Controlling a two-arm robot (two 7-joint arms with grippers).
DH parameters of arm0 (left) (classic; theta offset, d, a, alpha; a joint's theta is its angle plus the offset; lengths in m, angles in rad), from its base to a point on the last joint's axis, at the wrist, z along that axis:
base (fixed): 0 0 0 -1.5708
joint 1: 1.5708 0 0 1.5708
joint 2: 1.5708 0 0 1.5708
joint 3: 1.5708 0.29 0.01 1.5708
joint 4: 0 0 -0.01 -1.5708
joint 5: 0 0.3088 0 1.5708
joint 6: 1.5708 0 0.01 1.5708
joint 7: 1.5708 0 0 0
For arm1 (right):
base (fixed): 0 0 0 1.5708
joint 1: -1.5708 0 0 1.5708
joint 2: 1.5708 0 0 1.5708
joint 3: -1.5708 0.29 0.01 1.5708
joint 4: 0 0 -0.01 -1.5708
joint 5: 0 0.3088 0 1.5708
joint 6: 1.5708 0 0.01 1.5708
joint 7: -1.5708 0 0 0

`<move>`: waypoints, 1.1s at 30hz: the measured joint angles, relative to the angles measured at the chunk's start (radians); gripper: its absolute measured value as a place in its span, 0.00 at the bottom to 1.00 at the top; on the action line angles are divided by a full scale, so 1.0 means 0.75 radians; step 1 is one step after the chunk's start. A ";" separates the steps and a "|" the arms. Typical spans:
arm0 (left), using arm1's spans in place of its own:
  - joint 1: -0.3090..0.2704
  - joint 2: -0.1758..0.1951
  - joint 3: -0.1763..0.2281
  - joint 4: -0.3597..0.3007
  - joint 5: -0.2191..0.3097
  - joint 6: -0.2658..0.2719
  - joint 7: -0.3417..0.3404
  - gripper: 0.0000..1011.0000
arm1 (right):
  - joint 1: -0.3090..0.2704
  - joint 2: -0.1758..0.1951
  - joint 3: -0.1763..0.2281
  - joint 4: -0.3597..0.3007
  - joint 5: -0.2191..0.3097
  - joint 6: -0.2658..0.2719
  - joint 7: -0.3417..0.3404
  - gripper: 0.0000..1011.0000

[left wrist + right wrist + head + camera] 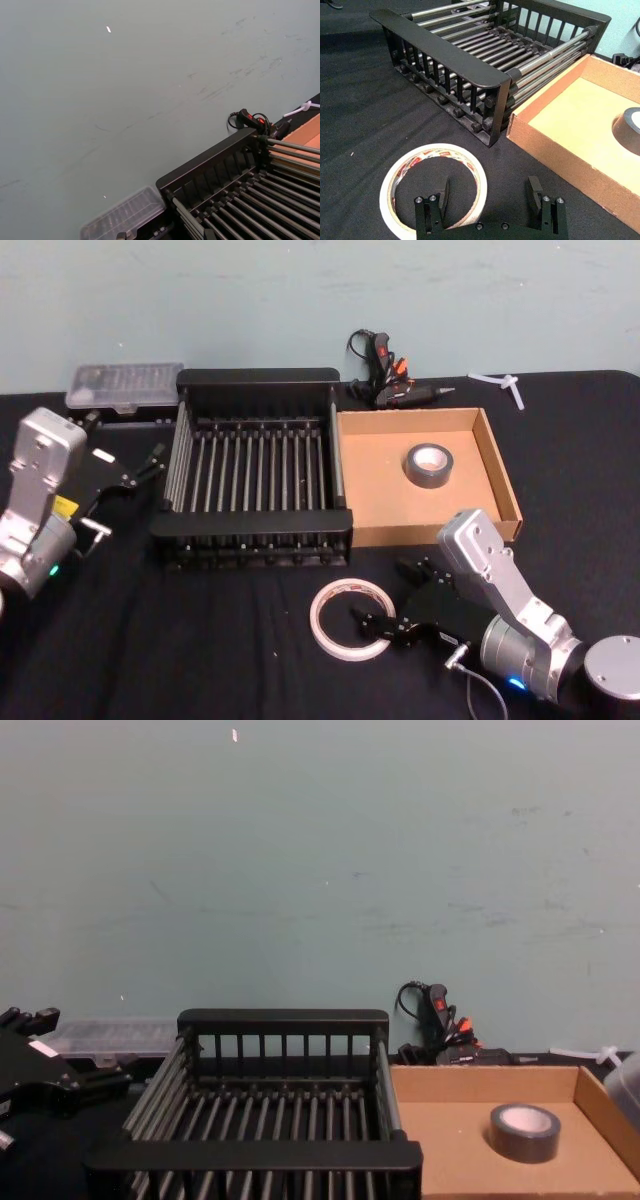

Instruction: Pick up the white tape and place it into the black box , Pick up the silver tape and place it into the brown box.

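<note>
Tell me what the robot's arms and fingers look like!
Both arms are silver-grey metal with boxy wrist housings and round joints. The left arm carries a yellow sticker and a small green light; the right arm has a blue light and a thin grey cable looping below it. Each ends in a black gripper, left gripper and right gripper, with flat black fingers fastened by small round screws.

Each arm ends in a silver-grey wrist housing of blocky, rounded form, joined to a cylindrical silver joint with a small lit indicator, green on the left arm and blue on the right. The left housing carries a yellow label. A thin grey cable loops out from the right wrist. The right gripper (385,625) and left gripper (135,472) are matt black, with flat bracket-like fingers (536,192) fixed by visible round screw heads.
</note>
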 joint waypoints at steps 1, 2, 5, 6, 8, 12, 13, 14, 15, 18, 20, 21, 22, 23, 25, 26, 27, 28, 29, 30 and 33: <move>0.000 0.000 0.000 0.000 0.000 0.000 0.000 0.99 | 0.000 0.000 0.000 0.000 0.000 0.000 0.000 0.99; 0.000 0.000 0.000 0.000 0.000 0.000 0.000 0.99 | 0.000 0.000 0.000 0.000 0.000 0.000 0.000 0.99; 0.000 0.000 0.000 0.000 0.000 0.000 0.000 0.99 | 0.000 0.000 0.000 0.000 0.000 -0.001 0.000 0.99; 0.000 0.000 0.000 0.000 0.000 0.000 0.000 0.99 | 0.000 0.000 0.000 0.000 0.000 -0.001 0.000 0.99; 0.000 0.000 0.000 0.000 0.000 0.000 0.000 0.99 | 0.000 0.001 0.000 0.000 0.000 -0.001 0.000 0.97; 0.000 0.000 0.000 0.000 0.000 0.000 0.000 0.99 | 0.000 0.001 0.000 -0.001 0.001 -0.001 0.000 0.89; 0.000 0.000 0.000 0.000 0.000 0.000 0.000 0.99 | 0.000 0.001 0.000 0.000 0.001 -0.001 0.000 0.88; 0.000 0.000 0.000 0.000 0.000 0.000 0.000 0.99 | 0.000 0.001 0.000 -0.001 0.001 -0.001 0.000 0.83; 0.000 0.000 0.000 0.000 0.000 0.000 0.000 0.99 | 0.000 0.001 0.000 0.000 0.001 -0.001 0.000 0.81; 0.000 0.000 0.000 0.000 0.000 0.000 0.000 0.99 | 0.000 0.001 0.000 0.000 0.001 -0.001 0.000 0.74; 0.000 0.000 0.000 0.000 0.000 0.000 0.000 0.99 | 0.000 0.001 0.000 0.000 0.001 -0.002 0.000 0.67; 0.000 0.000 0.000 0.000 0.000 0.000 0.000 0.99 | 0.000 0.001 0.000 -0.001 0.002 -0.001 0.000 0.64; 0.000 0.000 0.000 0.000 0.000 0.000 0.000 0.99 | 0.000 0.001 0.000 0.000 0.002 -0.002 0.000 0.61; 0.000 0.000 0.000 0.000 0.000 0.000 0.000 0.99 | 0.000 0.001 0.000 0.000 0.002 -0.001 0.000 0.58; 0.000 0.000 0.000 0.000 0.000 0.000 0.000 0.99 | 0.000 0.001 0.000 -0.001 0.002 -0.002 0.000 0.52; 0.000 0.000 0.000 0.000 0.000 0.000 0.000 0.99 | 0.000 0.001 0.000 -0.001 0.002 -0.001 0.000 0.50; 0.000 0.000 0.000 0.000 0.000 0.000 0.000 0.99 | 0.000 0.001 0.000 0.000 0.002 -0.002 0.000 0.44; 0.000 0.000 0.000 0.000 0.000 0.000 0.000 0.99 | 0.000 0.001 0.000 -0.001 0.002 -0.001 0.000 0.42; 0.000 0.000 0.000 0.000 0.000 0.000 0.000 0.99 | 0.000 0.001 0.000 0.000 0.002 -0.001 0.000 0.40; 0.000 0.000 0.000 0.000 0.000 0.000 0.000 0.99 | 0.000 0.001 0.000 0.000 0.003 -0.002 0.000 0.38; 0.000 0.000 0.000 0.000 0.000 0.000 0.000 0.99 | 0.000 0.001 0.000 -0.001 0.003 -0.002 0.000 0.28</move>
